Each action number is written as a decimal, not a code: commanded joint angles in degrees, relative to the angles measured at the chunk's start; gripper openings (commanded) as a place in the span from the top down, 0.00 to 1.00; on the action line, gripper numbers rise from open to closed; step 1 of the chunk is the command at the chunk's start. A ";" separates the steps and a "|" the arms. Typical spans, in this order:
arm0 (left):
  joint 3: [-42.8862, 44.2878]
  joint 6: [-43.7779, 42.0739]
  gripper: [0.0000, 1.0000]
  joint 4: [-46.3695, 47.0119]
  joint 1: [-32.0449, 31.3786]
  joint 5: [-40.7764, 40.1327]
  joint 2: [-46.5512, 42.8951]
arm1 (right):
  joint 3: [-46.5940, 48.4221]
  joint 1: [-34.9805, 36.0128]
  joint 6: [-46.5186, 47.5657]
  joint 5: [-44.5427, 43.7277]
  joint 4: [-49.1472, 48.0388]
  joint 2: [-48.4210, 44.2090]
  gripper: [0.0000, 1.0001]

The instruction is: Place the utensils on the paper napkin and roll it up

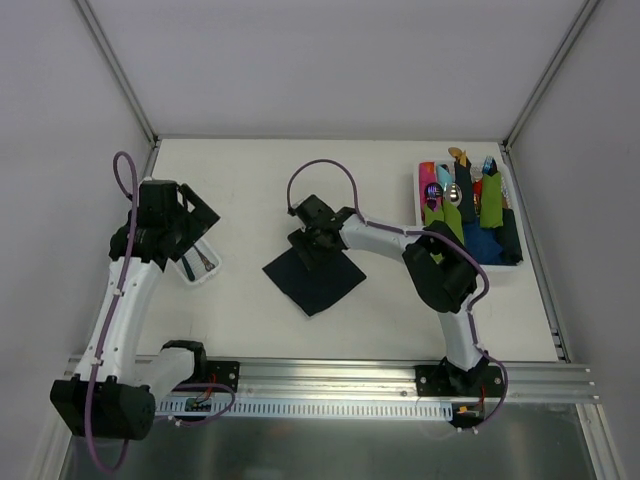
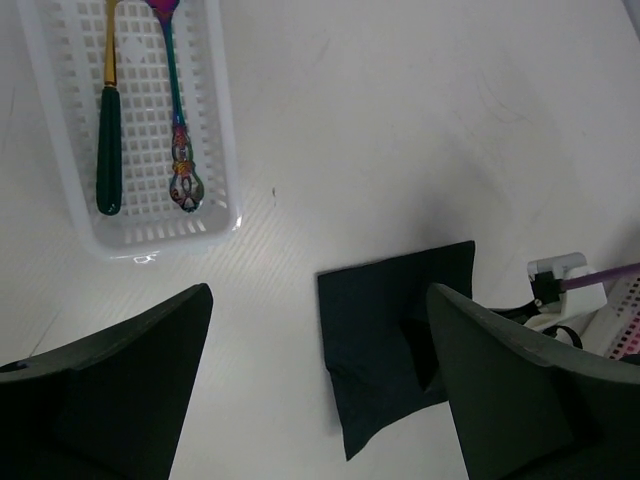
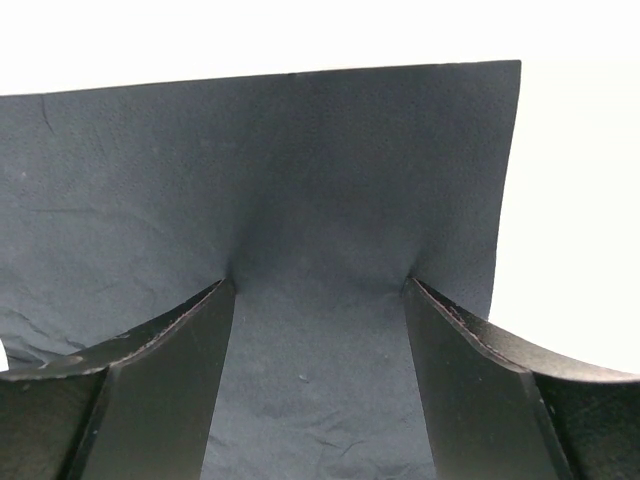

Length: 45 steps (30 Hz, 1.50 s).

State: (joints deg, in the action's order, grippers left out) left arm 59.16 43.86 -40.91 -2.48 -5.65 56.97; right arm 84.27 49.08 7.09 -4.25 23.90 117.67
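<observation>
Looking from above: a white table [image 1: 250, 180], with both arms reaching in from the bottom of the frame.
Paper napkin: the dark, square paper napkin [image 1: 322, 288] lies flat near the middle of the frame, turned like a diamond.
Right gripper: the right gripper [image 1: 312, 243] sits on the napkin's upper corner. How wide it stands cannot be told from up here.
Left gripper: the left gripper [image 1: 196, 232] hangs at the left of the frame, over a small white basket [image 1: 203, 266].
Tray: a white tray [image 1: 420, 185] at upper right holds green, pink and dark rolls [image 1: 492, 205].
Left wrist, utensils: two utensils [image 2: 108, 150] lie side by side in the basket at upper left. One has a gold stem and a dark green handle, the other is rainbow-coloured; the top edge cuts off their heads.
Left wrist, fingers: spread wide at the bottom corners, with nothing between them — the basket lies above them in the frame.
Left wrist, napkin: lower centre-right, partly hidden by the right-hand finger.
Right wrist, fingers: spread apart, with both fingertips [image 3: 215, 300] pressed down on the napkin — the sheet puckers at each tip.
Right wrist, napkin: fills most of the frame, with white table showing along the top and right edges.
</observation>
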 commanded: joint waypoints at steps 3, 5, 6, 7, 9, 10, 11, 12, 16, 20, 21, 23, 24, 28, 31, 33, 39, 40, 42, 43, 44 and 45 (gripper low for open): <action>8.85 -2.90 0.11 -5.41 4.50 -0.60 8.04 | 5.55 -2.05 0.99 0.03 1.85 3.27 0.28; 10.10 -4.56 0.13 -5.85 6.25 -0.50 10.17 | 7.04 -2.32 1.26 -0.06 2.20 3.36 0.27; 11.06 -4.83 0.14 -6.03 6.70 -0.76 12.09 | 7.40 -2.50 1.87 0.38 2.64 2.92 0.27; 11.59 -5.70 0.20 -6.12 7.22 -0.77 12.98 | 8.10 -2.67 2.22 0.64 2.90 2.40 0.26; 12.56 -6.24 0.26 -6.38 9.50 -0.07 15.44 | 8.54 -2.94 3.10 2.13 3.43 0.99 0.20; 12.74 -6.76 0.28 -6.47 10.12 1.16 16.15 | 8.72 -3.02 4.06 3.62 3.52 -0.93 0.18; 13.00 -7.03 0.33 -6.47 10.74 1.25 17.02 | 9.15 -3.11 4.42 6.25 3.61 -1.99 0.15; 13.26 -7.29 0.34 -6.55 11.61 1.34 18.34 | 9.68 -3.11 4.68 8.10 4.22 -3.05 0.14; 14.41 -8.34 0.37 -6.56 12.76 0.38 21.77 | 13.90 -3.20 3.11 11.97 7.30 -8.31 0.12; 16.60 -9.92 0.56 -6.56 13.11 -0.06 26.78 | 15.75 -3.46 2.93 16.02 9.05 -13.58 0.10; 17.56 -10.19 0.60 -6.47 13.03 -0.41 29.14 | 15.66 -3.55 3.10 16.55 9.67 -14.65 0.10; 18.27 -11.33 0.64 -6.38 13.11 0.55 32.48 | 15.14 -4.43 4.59 18.75 10.46 -17.54 0.10; 18.45 -11.51 0.66 -6.21 13.12 0.99 33.37 | 14.53 -4.78 5.12 19.01 10.90 -18.60 0.10; 17.40 -12.39 0.73 -3.93 13.11 -0.06 35.75 | 9.17 -9.16 6.88 21.11 11.25 -23.26 0.10; 17.05 -12.65 0.78 -2.69 13.12 -0.50 37.94 | 5.74 -13.02 6.88 24.36 12.48 -25.72 0.10; 16.35 -12.30 0.79 -1.82 13.03 -0.07 39.87 | 3.72 -15.92 7.75 26.39 13.71 -27.30 0.11; 10.91 -12.39 0.79 3.37 13.11 0.72 43.83 | -0.15 -24.11 9.17 30.53 16.17 -31.44 0.12; 10.20 -12.39 0.79 4.94 13.03 0.90 44.10 | -0.33 -26.12 9.25 31.49 16.53 -31.79 0.12; 8.09 -12.65 0.79 6.79 13.03 0.73 44.19 | -0.86 -27.98 9.52 32.98 17.40 -32.67 0.12; 7.56 -12.92 0.79 7.67 13.11 0.64 44.37 | -1.64 -29.73 9.61 34.12 17.67 -32.85 0.12; 7.21 -13.18 0.79 9.16 13.12 0.64 44.54 | -2.09 -30.44 9.69 34.66 17.85 -33.03 0.12; 6.59 -13.44 0.78 9.96 13.03 0.64 44.89 | -2.70 -31.32 9.96 35.53 18.02 -33.46 0.12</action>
State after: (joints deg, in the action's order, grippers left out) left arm 66.63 32.03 -35.29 10.22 -4.93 102.00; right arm 82.37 19.51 15.51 26.28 40.18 88.14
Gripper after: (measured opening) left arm 0.213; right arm 0.880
